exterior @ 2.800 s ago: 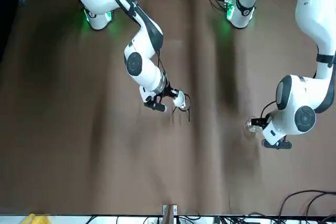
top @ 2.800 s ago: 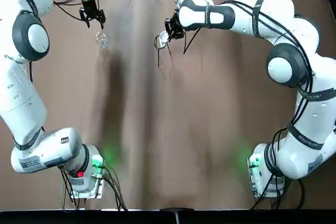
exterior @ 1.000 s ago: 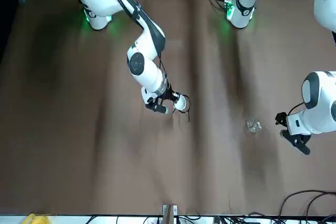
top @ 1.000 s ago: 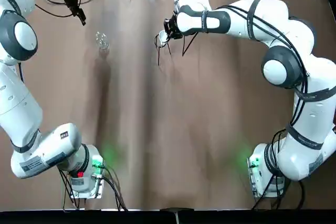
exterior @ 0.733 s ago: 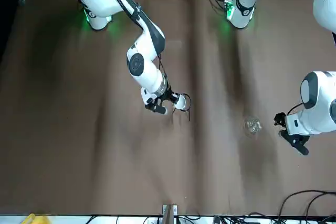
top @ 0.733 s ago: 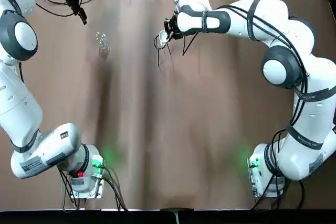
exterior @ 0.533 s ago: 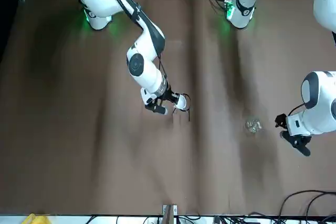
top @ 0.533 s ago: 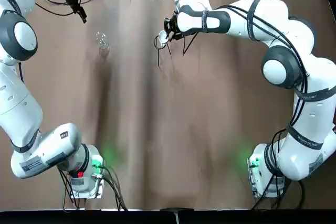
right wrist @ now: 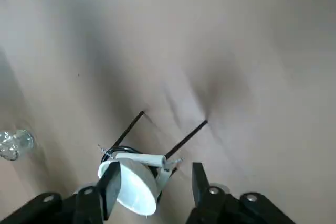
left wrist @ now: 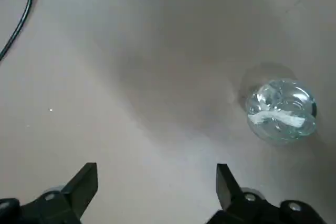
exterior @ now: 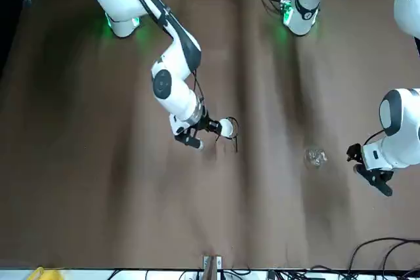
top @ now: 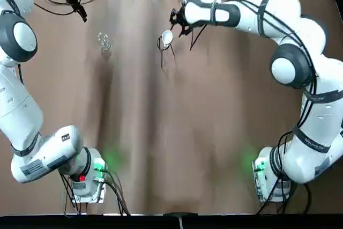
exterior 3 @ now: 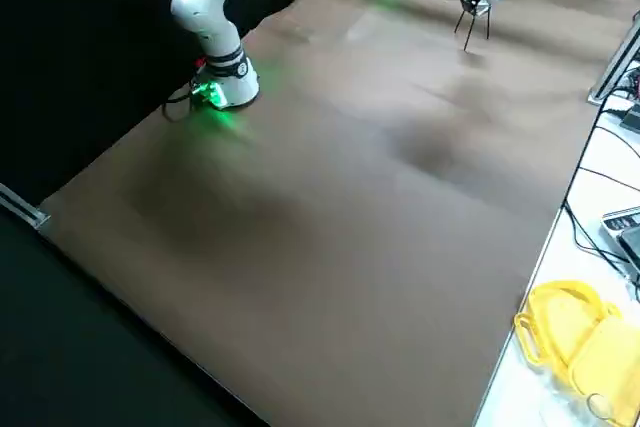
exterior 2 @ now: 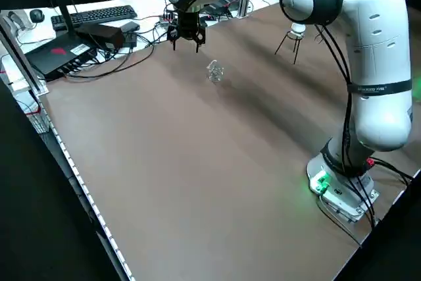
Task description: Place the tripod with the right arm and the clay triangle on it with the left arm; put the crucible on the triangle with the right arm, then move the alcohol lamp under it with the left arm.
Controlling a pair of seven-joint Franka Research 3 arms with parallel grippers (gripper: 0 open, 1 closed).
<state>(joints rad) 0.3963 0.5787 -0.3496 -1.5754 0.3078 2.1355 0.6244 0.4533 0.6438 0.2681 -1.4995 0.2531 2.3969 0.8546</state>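
Just beyond the released right gripper (right wrist: 152, 195), the crucible (right wrist: 132, 182) sits atop the tripod (right wrist: 157, 142); left gripper (left wrist: 156, 184) gapes, alcohol lamp (left wrist: 281, 110) nearby.

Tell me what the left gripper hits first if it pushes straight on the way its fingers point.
Most likely bare table. The open left gripper points down at the cloth, and the alcohol lamp sits off to one side of that line, though depth is hard to judge.

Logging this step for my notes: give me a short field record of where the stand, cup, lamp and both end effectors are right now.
tripod: standing on table
clay triangle: on tripod's ring
crucible: on the triangle
alcohol lamp: on table, apart from tripod
right end effector: open, beside crucible, holding nothing
left end effector: open, away from lamp
remaining: lamp under crucible
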